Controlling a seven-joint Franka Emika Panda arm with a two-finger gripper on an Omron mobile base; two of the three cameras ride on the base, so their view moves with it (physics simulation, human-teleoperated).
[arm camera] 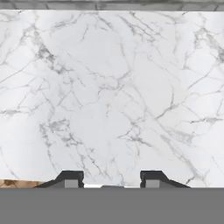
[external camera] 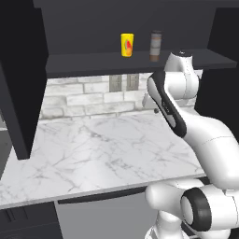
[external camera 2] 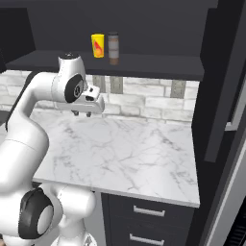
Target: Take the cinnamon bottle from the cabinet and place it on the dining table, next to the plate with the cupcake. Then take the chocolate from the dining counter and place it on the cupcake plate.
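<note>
I see the cabinet's dark shelf board (external camera: pixel 93 63) across the upper frame, carrying a yellow canister (external camera: pixel 127 45) and, just right of it, the cinnamon bottle (external camera: pixel 156 45), both upright. Below, my views show a white marble table (external camera: pixel 102 149) with grey veins.

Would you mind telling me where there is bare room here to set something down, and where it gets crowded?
The marble counter is bare from the brick wall to its front edge. On the cabinet shelf, the stretch left of the yellow canister is free. It is tight where the canister and the cinnamon bottle stand close together. The gripper hangs over the counter, holding nothing.
</note>
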